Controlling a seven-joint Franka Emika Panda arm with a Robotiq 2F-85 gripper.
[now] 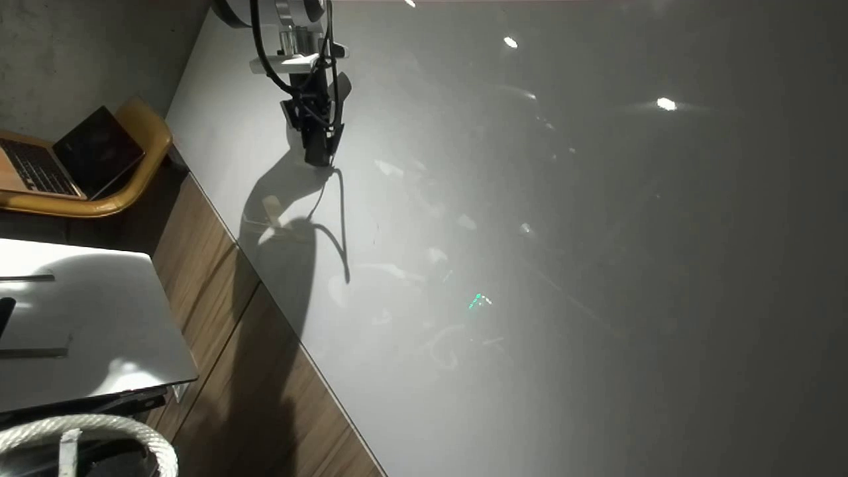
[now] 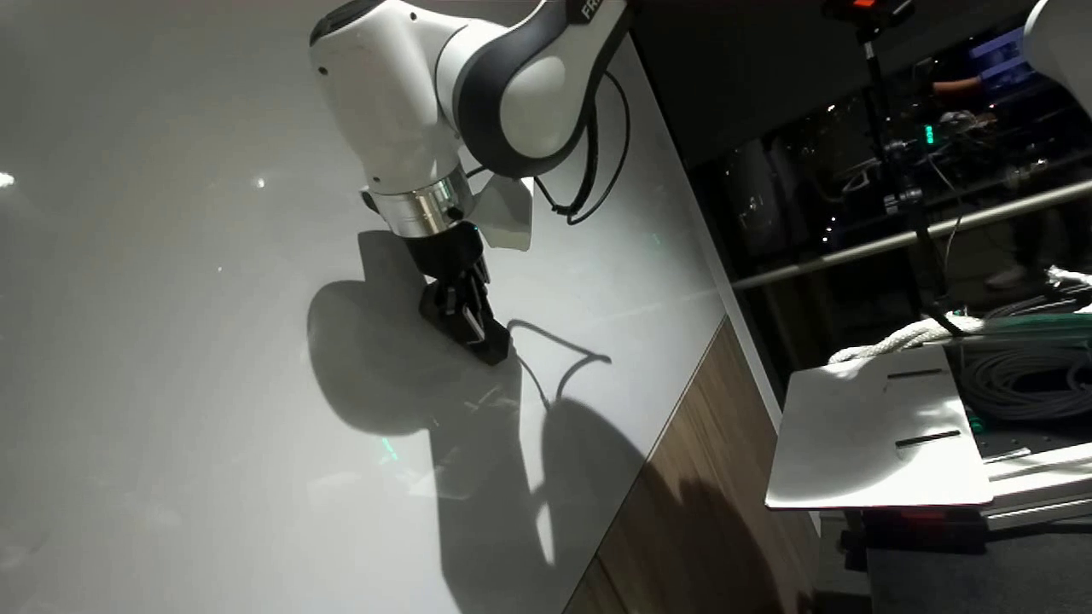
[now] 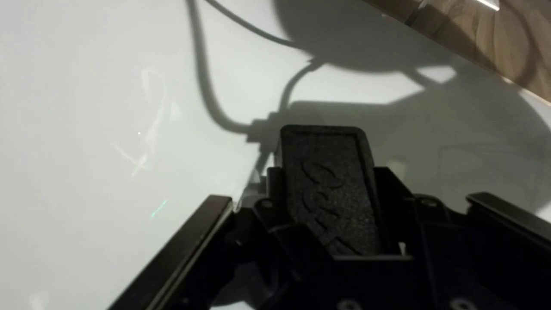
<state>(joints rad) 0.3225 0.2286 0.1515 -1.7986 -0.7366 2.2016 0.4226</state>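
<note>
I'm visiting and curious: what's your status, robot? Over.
Gripper closed on dark block. Block close to white surface; contact unclear. Open laptop on chair, beyond the surface's edge.

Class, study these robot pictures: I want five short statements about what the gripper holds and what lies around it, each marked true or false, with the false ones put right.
1. The gripper holds a dark block. True.
2. The face of the dark block is completely plain. False: curved marks show on it in the wrist view.
3. A shadow falls across part of the white surface. True.
4. The open laptop rests on the white surface. False: it sits on a yellow-brown chair.
5. White rope appears in both exterior views. True.
</note>
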